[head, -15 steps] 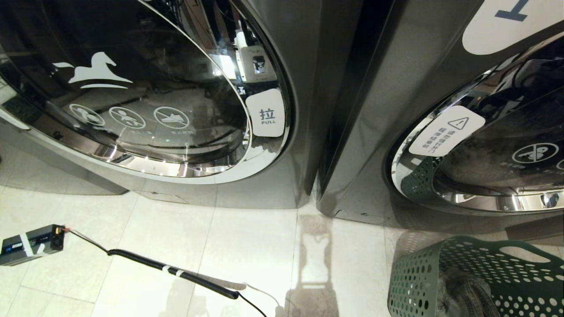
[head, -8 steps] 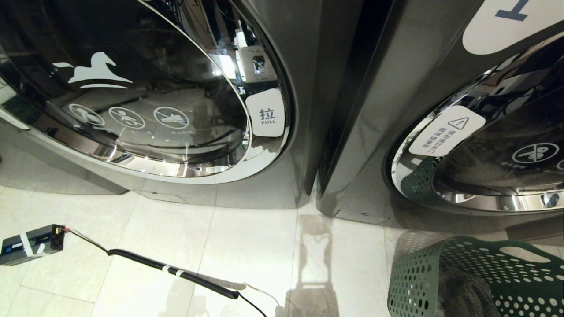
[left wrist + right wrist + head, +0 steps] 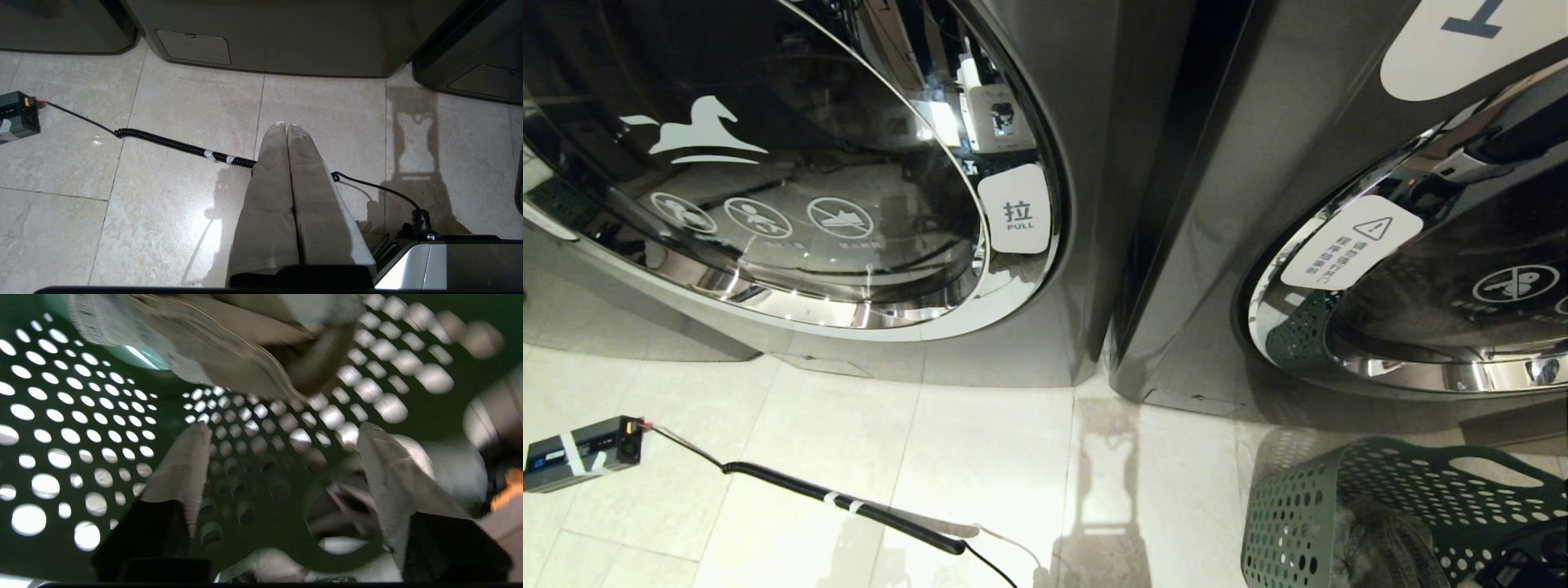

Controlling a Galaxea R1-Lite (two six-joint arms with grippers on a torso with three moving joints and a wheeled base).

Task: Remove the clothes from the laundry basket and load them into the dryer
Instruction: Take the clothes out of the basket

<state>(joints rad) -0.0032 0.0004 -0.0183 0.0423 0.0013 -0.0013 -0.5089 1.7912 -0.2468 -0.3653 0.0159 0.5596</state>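
Reaching my right gripper (image 3: 282, 437), fingers spread wide, into the green basket (image 3: 81, 428) beside grey clothes (image 3: 184, 347); left gripper (image 3: 286, 127) closed.

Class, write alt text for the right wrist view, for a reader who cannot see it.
The right gripper hangs inside the green laundry basket, jaws spread wide and holding nothing. Beyond them lies crumpled pale clothing against the basket's perforated wall.

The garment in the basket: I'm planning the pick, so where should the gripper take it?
Probably its raised folded ridge, approached from above through the green basket's open top. The open right gripper is already inside; perforated walls block the sides.
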